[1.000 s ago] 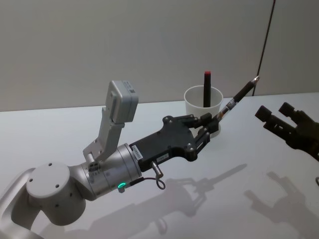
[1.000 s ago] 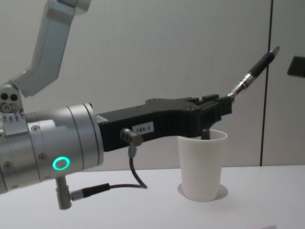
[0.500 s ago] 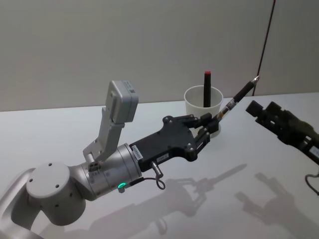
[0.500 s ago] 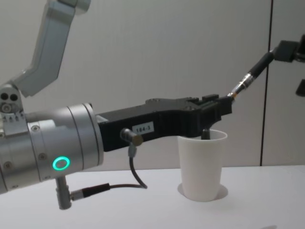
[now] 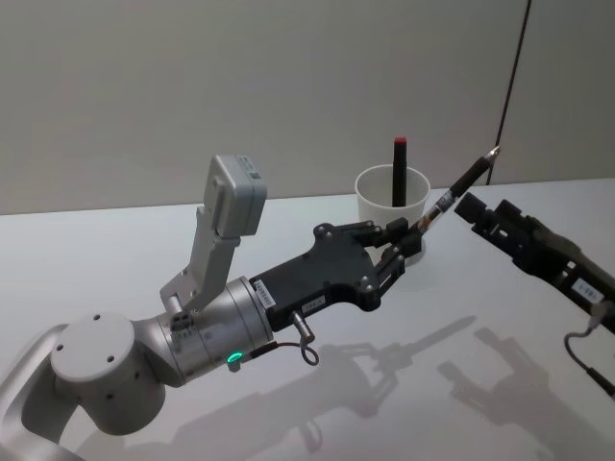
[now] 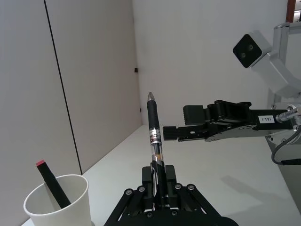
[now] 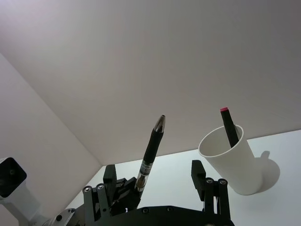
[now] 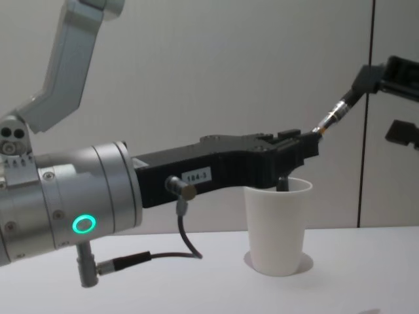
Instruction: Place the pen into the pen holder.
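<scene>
Left claw (image 5: 408, 235) clamped on the lower end of the pen (image 5: 468, 180). Pen slants up toward far right, just right of the pen holder (image 5: 377, 209) on the bench (image 5: 115, 250). Red-capped pen (image 5: 398, 173) stands inside the holder. Right claw (image 5: 473, 213) spread wide, just beside the held pen's upper barrel; contact unclear.

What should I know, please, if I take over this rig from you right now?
Left tool: shut on the lower end of the pen, holding it tilted in the air near the pen holder.
Right tool: open at the pen's upper half, with the fingers not yet around it, not gripping.
Pen holder: upright on the table, with a red-capped pen standing inside.
Done: pen lifted.
Left: probably a handover to the right tool, then the pen goes into the pen holder.
</scene>
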Robot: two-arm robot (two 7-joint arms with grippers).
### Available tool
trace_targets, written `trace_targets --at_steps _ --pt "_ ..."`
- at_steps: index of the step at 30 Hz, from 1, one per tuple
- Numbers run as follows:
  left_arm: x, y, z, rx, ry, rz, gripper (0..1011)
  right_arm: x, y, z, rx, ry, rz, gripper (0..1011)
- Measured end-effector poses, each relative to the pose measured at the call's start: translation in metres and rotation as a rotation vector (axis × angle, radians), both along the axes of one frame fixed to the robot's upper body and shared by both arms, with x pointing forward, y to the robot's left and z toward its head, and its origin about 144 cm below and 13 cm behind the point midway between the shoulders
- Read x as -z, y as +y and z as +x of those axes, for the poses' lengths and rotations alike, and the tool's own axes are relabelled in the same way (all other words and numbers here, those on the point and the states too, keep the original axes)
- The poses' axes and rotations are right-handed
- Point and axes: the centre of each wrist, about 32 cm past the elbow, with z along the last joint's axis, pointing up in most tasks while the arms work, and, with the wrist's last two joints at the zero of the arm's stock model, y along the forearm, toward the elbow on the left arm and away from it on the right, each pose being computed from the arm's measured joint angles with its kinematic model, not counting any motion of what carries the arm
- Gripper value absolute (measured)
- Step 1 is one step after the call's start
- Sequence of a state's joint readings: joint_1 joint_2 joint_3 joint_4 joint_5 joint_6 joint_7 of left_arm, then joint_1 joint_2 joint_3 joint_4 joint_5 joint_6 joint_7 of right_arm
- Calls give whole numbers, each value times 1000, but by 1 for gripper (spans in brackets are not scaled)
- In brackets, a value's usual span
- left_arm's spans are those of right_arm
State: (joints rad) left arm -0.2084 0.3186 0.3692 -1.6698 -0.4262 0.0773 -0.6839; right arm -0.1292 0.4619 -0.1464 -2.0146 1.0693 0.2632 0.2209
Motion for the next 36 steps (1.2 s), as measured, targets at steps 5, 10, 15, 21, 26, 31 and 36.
trace_targets --at_steps 5,10,15,21,26,31,36 --pt "0 0 0 0 0 0 166 1 4 2 -1 7 6 1001" --pt "0 0 0 0 0 0 166 2 8 5 -2 9 10 1001" --pt "0 0 0 0 0 0 166 3 12 8 3 7 15 1001" --pt "0 0 0 0 0 0 166 4 17 10 23 1 21 1001" --pt "0 0 0 0 0 0 166 5 20 13 39 -5 24 1001" --pt "0 0 0 0 0 0 166 6 24 16 57 -12 30 1001" --pt "0 0 0 0 0 0 166 6 28 19 63 -19 35 1001"
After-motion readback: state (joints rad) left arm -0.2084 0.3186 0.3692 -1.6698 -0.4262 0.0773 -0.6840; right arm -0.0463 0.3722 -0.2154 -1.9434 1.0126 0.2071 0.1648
